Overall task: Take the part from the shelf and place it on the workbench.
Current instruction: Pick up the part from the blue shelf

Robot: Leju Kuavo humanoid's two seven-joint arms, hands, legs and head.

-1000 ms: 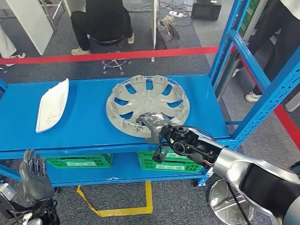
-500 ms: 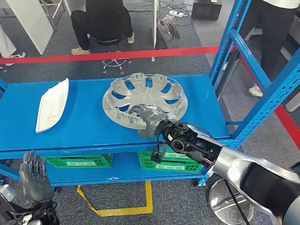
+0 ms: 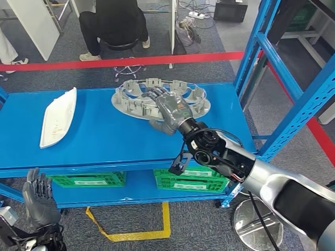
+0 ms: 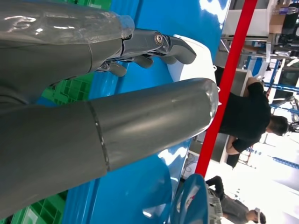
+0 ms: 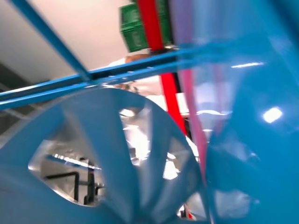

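Grey hubcap [image 3: 130, 99] seemingly gripped, tilted, by right hand [image 3: 170, 109].

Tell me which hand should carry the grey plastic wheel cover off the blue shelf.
Right. The right hand already grips the grey plastic wheel cover at its near rim, tilted up off the blue shelf. The left hand hangs low, below the shelf edge.

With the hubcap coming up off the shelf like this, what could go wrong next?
The right hand grips the hubcap at its near rim alone, so the wide, tilted disc could pivot or slip from the fingers. Its far edge sits close to the shelf surface and could drag. The blue upright stands beside it, so a swing right might clip it.
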